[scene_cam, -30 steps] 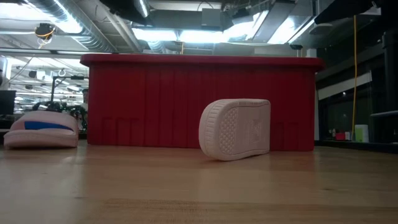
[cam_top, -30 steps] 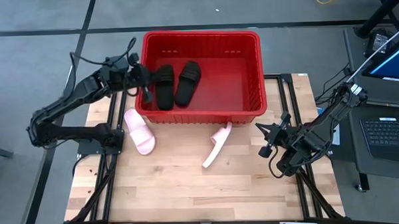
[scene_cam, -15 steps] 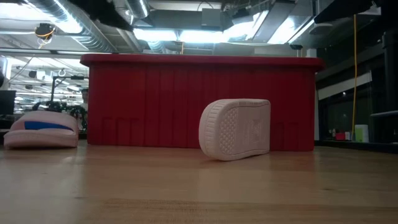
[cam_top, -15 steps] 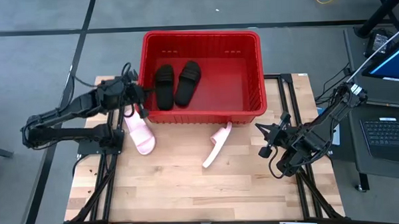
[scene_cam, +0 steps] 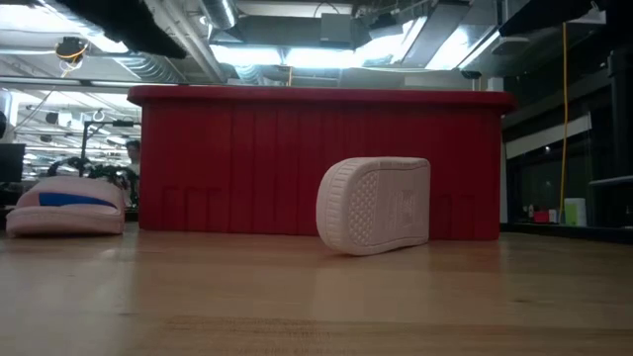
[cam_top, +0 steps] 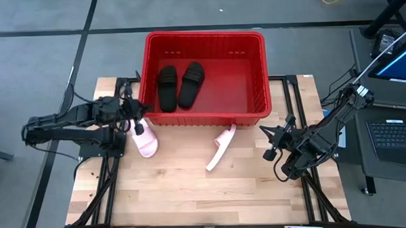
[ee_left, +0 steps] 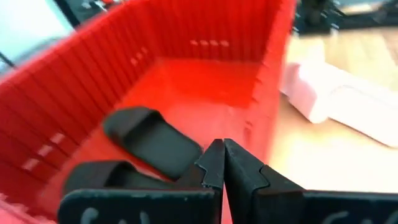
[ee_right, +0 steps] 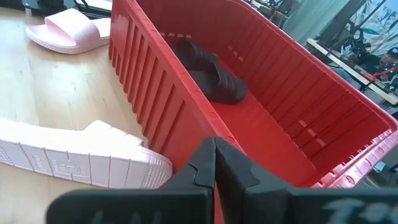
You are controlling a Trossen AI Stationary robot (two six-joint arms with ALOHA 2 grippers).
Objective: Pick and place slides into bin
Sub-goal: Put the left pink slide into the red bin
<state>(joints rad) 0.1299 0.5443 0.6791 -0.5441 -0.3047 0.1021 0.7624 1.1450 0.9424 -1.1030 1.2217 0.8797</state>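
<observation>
Wooden tabletop holds two pink slides: one flat left of the bin, one on edge against its front wall; both black slides lie inside. My left gripper, fingers together, should spread before descending on the flat one's strap. Right gripper, fingers together, waits right of the bin.

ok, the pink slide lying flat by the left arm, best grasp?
Take the flat pink slide by its wide strap, coming from above. It lies sole-down and the strap arches clear of the footbed, so one finger can slip under it. The left gripper is nearest, fingers shut now.
</observation>
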